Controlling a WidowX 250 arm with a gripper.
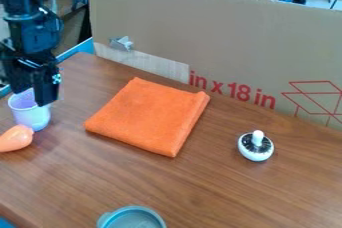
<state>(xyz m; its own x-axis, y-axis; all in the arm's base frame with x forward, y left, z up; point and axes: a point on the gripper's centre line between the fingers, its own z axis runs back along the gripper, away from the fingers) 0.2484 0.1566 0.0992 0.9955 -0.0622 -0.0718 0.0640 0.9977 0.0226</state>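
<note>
At the left side stands the gripper (33, 92), hanging at the rim of a pale lilac-white cup (33, 118) and covering part of its upper edge. The cup is upright on the brown table. Whether the gripper grasps the cup is unclear. Just in front of the cup, at the left edge, lies an orange, rounded toy item (15, 139). To the right is a folded orange cloth (150, 117), lying flat. Farther right sits a white, round object with a dark speckled top and a white knob (256, 146).
A grey-blue round container (132, 218) is partly in view at the bottom edge. Along the back of the wooden table (220, 187) rises a tall cardboard panel (220, 37) with red print. A blue thing (5, 223) shows in the bottom left corner.
</note>
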